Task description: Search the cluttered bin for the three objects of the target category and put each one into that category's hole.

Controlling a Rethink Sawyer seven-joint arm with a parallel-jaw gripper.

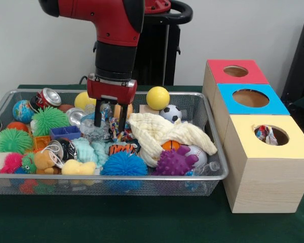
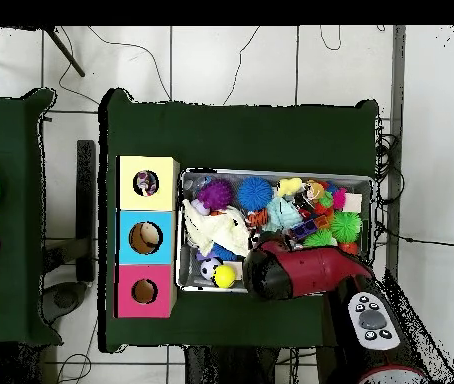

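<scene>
My gripper [image 1: 110, 120] hangs open just over the middle of the wire bin [image 1: 116, 177], its two black fingers [image 1: 98, 119] straddling a colourful knotted rope toy [image 1: 119, 130] and a clear plastic piece [image 1: 93, 130]. Nothing is clamped between them. Right of the bin stand three wooden boxes with holes: red-topped [image 1: 236, 71], blue-topped [image 1: 250, 98] and yellow-topped [image 1: 269, 136]. A colourful cloth item [image 1: 265, 134] shows inside the yellow hole. In the overhead view the red arm [image 2: 296, 272] covers the gripper; the bin [image 2: 271, 172] and the yellow box [image 2: 129, 183] are plain.
The bin is packed: a cream cloth [image 1: 157, 132], yellow ball [image 1: 157, 97], soccer ball [image 1: 171, 113], purple spiky ball [image 1: 173, 163], blue spiky ball [image 1: 124, 164], green spiky ball [image 1: 49, 120], can [image 1: 48, 97], globe ball [image 1: 23, 111]. Green tablecloth [image 1: 142, 217] lies in front.
</scene>
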